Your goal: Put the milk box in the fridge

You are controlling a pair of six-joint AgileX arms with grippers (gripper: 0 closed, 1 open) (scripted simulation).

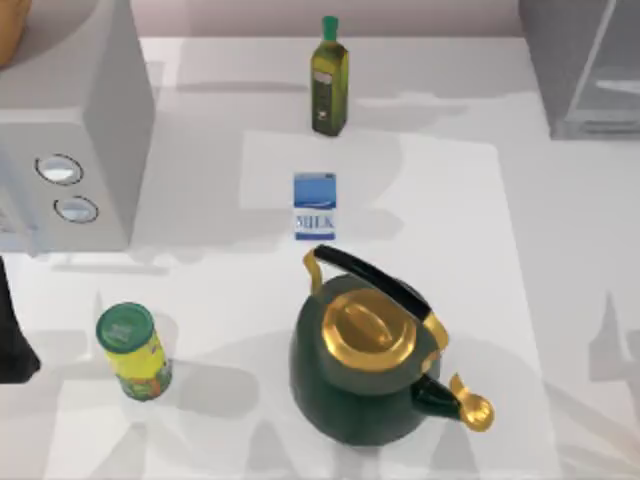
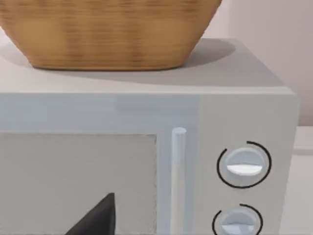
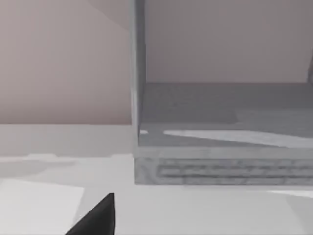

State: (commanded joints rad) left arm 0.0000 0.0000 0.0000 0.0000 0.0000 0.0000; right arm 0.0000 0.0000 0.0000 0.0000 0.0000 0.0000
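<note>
While the milk box (image 1: pixel 315 206) stands upright near the middle of the surface (image 1: pixel 560 300), nothing touches it — its blue top faces the far edge and the "MILK" lettering faces the near edge. Beyond it, towards the far edge, stands an olive oil bottle (image 1: pixel 329 78) with a green cap. Just on the near side of the carton sits a dark green kettle (image 1: pixel 365 365) with a gold lid and spout, its handle close to the carton. The fridge (image 1: pixel 585 65) occupies the far right corner; the right wrist view looks into its open grey interior (image 3: pixel 220 112). A microwave (image 1: pixel 70 140) with two round dials fills the far left corner, a wicker basket (image 2: pixel 107 32) resting on top. A green-lidded yellow can (image 1: pixel 132 352) stands near the left edge. Whether either gripper is released or clenched, I cannot tell.
</note>
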